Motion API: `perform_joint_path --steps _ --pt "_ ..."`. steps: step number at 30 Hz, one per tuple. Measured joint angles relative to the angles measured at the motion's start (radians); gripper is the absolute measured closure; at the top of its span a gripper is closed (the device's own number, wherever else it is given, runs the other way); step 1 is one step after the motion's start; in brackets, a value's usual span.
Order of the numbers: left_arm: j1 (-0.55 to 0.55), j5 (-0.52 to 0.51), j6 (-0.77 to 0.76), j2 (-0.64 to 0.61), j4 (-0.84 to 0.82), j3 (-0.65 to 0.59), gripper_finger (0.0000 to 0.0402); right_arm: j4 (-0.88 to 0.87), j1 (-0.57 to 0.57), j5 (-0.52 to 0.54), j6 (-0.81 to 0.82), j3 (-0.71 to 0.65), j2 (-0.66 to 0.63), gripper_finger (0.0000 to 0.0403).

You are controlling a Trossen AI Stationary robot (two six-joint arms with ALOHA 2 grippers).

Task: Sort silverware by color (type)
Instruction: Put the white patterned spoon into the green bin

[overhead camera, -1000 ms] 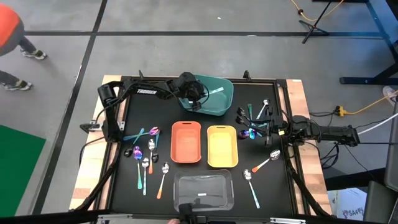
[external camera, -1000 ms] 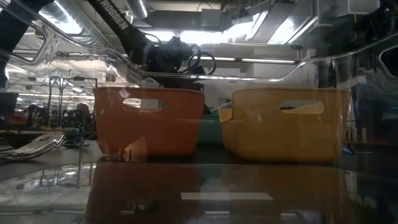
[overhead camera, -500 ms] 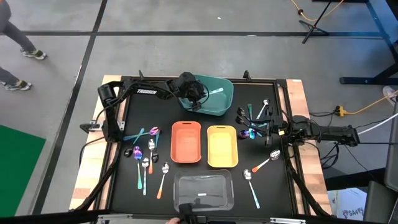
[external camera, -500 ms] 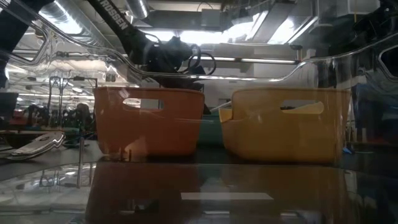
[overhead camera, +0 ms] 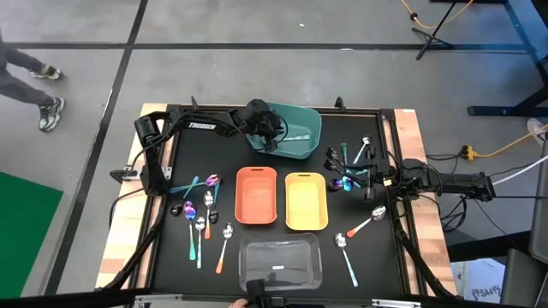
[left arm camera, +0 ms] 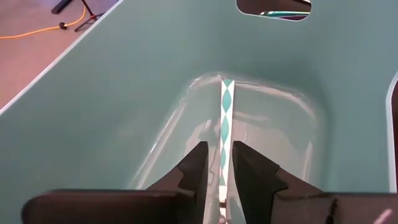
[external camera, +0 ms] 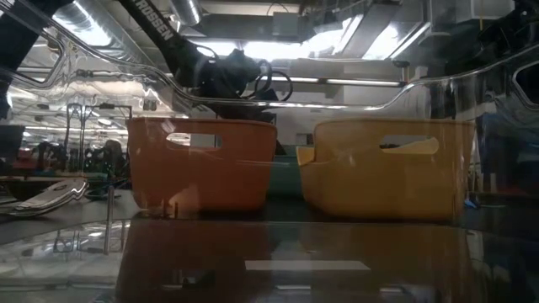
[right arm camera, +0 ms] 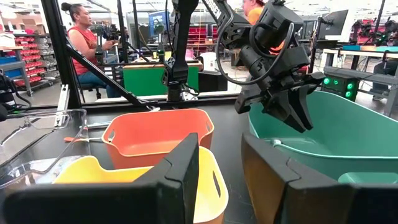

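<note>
Left arm: reaches to upper centre, left claw [overhead camera: 269, 137] angled down into teal bin [overhead camera: 310, 120], fingers slightly parted, straddling teal-handled spoon [left arm camera: 224, 127] on bin floor. Right claw [overhead camera: 370, 178]: right side, parted, empty.

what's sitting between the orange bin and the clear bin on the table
Nothing: in the high view the stretch of black mat between the orange bin and the clear bin is bare.
</note>
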Motion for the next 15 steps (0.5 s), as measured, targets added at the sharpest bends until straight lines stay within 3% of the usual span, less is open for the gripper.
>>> perform_joint_path --steps 6,12,15 --pt "0.000 0.000 0.000 0.000 0.000 0.000 0.0333 0.012 0.000 0.004 0.017 -0.001 0.000 0.0291" --pt "0.000 0.000 0.000 0.000 0.000 0.000 0.0333 0.042 0.000 0.135 0.099 0.002 0.000 0.0279" --pt "0.000 0.000 -0.001 0.000 0.000 0.000 0.0333 0.045 0.000 0.151 0.137 0.010 0.000 0.0259"
